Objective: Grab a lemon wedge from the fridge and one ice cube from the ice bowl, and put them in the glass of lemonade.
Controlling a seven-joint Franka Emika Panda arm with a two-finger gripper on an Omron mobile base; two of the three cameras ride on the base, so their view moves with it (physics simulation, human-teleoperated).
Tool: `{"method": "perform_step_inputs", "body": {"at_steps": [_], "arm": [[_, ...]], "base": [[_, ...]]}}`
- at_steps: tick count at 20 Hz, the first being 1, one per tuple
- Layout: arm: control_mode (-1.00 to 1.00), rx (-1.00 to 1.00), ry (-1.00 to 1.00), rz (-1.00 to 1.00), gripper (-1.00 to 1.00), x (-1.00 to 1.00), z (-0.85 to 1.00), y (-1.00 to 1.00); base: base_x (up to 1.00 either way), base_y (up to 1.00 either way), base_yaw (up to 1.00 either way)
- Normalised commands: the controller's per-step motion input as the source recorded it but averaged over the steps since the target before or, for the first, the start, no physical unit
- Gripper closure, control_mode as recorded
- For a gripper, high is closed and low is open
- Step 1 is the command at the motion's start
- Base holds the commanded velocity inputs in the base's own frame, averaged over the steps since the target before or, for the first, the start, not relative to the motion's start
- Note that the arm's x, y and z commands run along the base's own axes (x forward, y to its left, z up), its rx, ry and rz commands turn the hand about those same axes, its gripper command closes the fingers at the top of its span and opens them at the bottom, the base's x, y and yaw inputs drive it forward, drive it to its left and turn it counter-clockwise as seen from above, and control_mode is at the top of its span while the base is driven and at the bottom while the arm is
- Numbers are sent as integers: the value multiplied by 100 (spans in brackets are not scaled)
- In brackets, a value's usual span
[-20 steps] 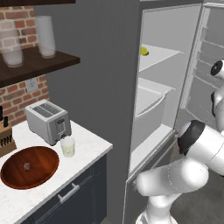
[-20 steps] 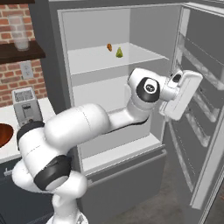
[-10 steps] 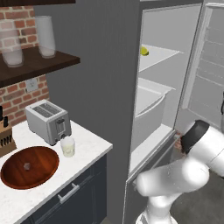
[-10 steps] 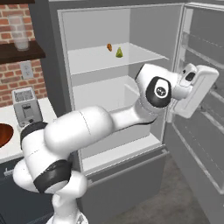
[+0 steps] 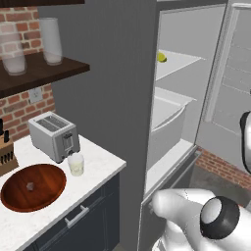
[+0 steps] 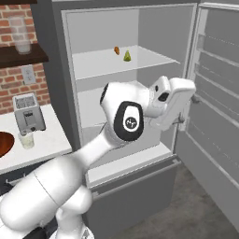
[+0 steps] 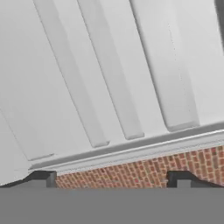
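The fridge [image 5: 122, 73] [image 6: 55, 74] stands open, its door [image 6: 215, 116] swung out to the right. On the upper glass shelf lies the lemon wedge [image 5: 162, 57] [image 6: 127, 56]. My gripper [image 6: 186, 109] [image 7: 111, 179] hangs below that shelf, at the fridge's right edge, pointing at the inner side of the door. It is open wide with nothing between its fingertips [image 7: 42, 178]. On the counter to the left stand the glass of lemonade [image 5: 76, 164] [image 6: 27, 140] and the reddish-brown ice bowl [image 5: 46, 174] [image 6: 3, 144], with a small pale ice cube [image 5: 30, 186] in it.
A small orange lump [image 6: 116, 50] lies just left of the wedge. A toaster [image 5: 54, 136] [image 6: 27, 117] stands behind the glass. Frosted jars [image 5: 51, 41] sit on a wall shelf above. A knife block [image 5: 6, 152] is at the far left. Door racks [image 7: 109, 87] are close in front of the hand.
The fridge door has swung wider open. My hand went right with it, then drew back left past where it began. The elbow has dropped lower in the left base view.
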Motion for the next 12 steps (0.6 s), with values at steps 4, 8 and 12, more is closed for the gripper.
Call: {"method": "perform_step_inputs", "body": {"at_steps": [4,8,12], "arm": [[-100,10,-23,9,-100,-1,0,83],[-100,26,-25,6,-100,19,0,76],[-100,38,-19,4,-100,39,0,79]], "base": [[0,0,0],[0,0,0],[0,0,0]]}}
